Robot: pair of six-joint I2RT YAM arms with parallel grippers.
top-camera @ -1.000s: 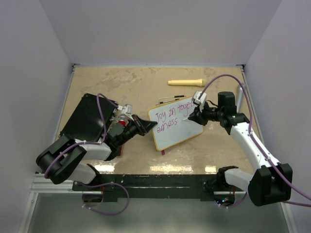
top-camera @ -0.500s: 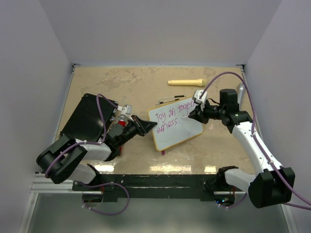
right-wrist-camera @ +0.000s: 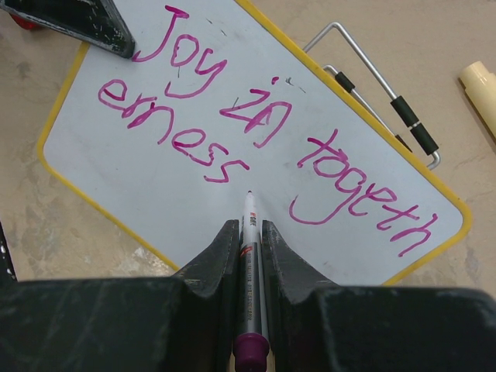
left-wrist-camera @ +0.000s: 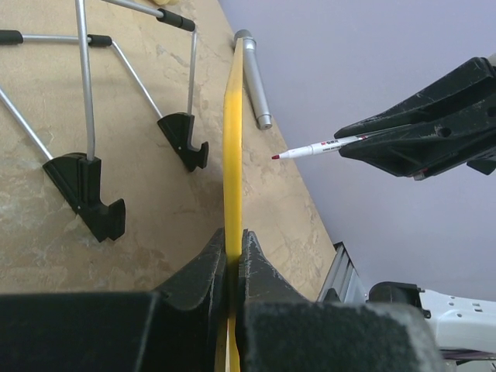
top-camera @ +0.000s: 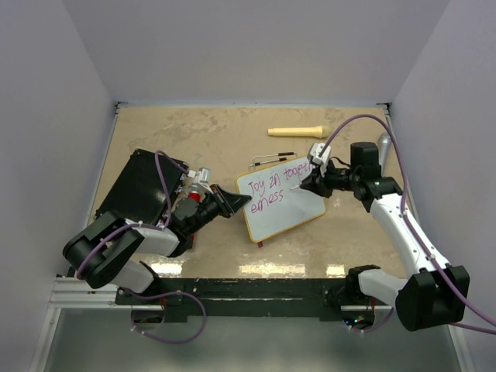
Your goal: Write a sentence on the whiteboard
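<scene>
The whiteboard [top-camera: 288, 218], white with a yellow rim, stands tilted at mid-table. My left gripper [top-camera: 232, 200] is shut on its left edge; in the left wrist view the rim [left-wrist-camera: 233, 139] runs edge-on between the jaws of that gripper [left-wrist-camera: 232, 242]. The sentence [right-wrist-camera: 256, 124] reads "Joy in togeth / erness" in pink. My right gripper [right-wrist-camera: 248, 229] is shut on a pink-capped marker [right-wrist-camera: 249, 248], whose tip points at the bare board [right-wrist-camera: 155, 201] just right of "erness". From the left wrist, the marker [left-wrist-camera: 318, 146] tip sits a short gap off the board face.
A black flat case [top-camera: 136, 186] lies under the left arm. A wire stand [top-camera: 271, 159] with black feet sits behind the board. A cream cylinder [top-camera: 297, 131] lies at the far side and a silver rod [top-camera: 383, 149] at the right. Walls enclose the table.
My right gripper with the marker has risen slightly. The board, the writing and the left gripper look the same.
</scene>
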